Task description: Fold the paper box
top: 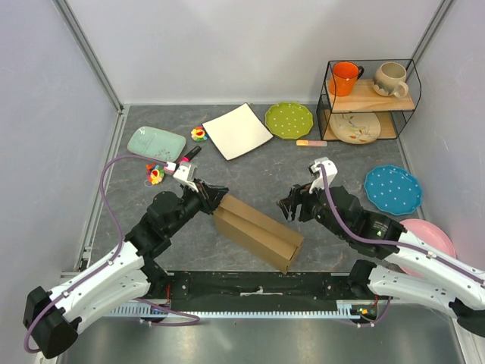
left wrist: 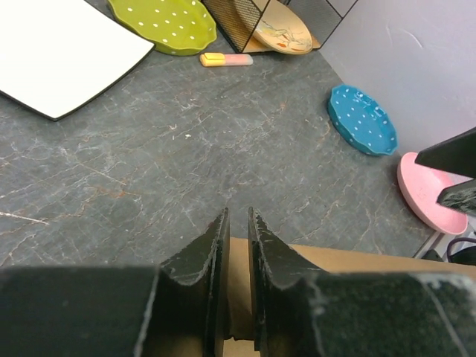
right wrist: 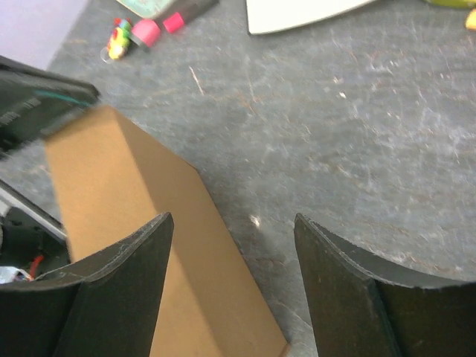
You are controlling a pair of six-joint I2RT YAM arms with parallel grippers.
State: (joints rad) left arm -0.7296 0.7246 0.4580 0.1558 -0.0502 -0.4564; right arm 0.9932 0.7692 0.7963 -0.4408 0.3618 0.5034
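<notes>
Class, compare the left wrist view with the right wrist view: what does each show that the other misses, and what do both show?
Only the left wrist view: the blue plate and pink plate. Only the right wrist view: a colourful toy. Both: the left hand pinching an edge of the paper box, the right hand spread open, the green plate, the white square plate and the grey table.

Left gripper (top: 218, 195) pinched onto the paper box's (top: 258, 231) far left end, right gripper (top: 288, 208) held spread wide just beyond the box's right side
</notes>
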